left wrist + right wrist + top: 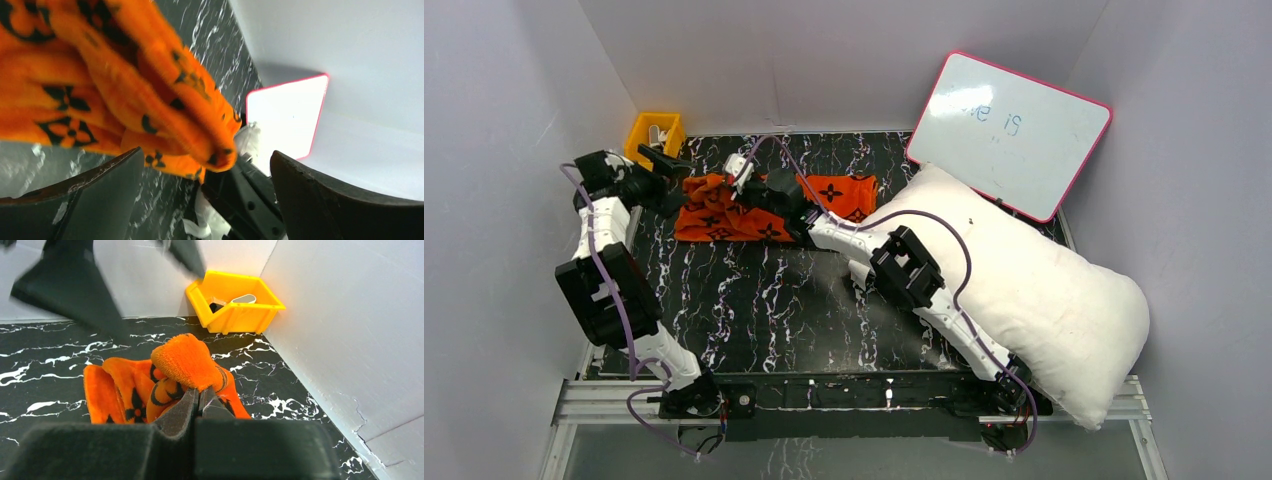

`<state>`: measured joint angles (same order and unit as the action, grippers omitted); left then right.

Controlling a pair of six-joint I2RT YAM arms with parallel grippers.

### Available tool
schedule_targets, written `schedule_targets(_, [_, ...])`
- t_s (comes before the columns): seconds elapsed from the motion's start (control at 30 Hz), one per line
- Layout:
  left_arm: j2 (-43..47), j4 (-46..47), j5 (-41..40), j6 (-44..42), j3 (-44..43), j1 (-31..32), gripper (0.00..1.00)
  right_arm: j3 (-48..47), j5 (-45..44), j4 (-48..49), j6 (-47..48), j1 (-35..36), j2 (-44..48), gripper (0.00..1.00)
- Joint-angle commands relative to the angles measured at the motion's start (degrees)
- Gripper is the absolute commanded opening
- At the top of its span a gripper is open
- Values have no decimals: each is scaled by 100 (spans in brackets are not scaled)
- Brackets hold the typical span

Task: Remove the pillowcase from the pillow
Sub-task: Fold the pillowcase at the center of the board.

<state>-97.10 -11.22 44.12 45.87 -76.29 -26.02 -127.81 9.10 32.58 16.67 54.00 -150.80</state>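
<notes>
The right tool (198,399) is clamped shut on a raised fold of the pillowcase (769,208), the orange fleece bunched up right at its fingertips. The rest of the cover lies crumpled flat on the black marbled counter (774,300) beneath and behind that tool. The left tool (207,155) sits just across from it with its jaws spread wide. The pinched fold hangs right ahead of them, and as far as I can see nothing is caught between them. The pillow (1024,290) is bare and white, well apart from both tools, lying back along the right arm and off to its outer side with one end hanging over the counter's near edge. A yellow bin (235,305) sits in the corner ahead of the right tool. A pink-framed whiteboard (1009,130) leans beyond the pillow.
</notes>
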Motion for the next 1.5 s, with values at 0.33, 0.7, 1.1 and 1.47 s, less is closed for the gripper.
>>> schedule_targets(0.33, [-33,797,296,1618,137,546,98,-104,51,162,93,14,728,0])
schedule_targets(0.7, [-433,823,76,1487,15,686,92,25,173,181,101,39,842,0])
schedule_targets(1.1, [-639,1164,278,1148,-46,817,0,1746,-31,-16,-870,-356,2097,66])
schedule_targets(1.47, [-835,1030,356,1025,-502,765,0,2782,-424,-2187,-3288,-2051,3023,68])
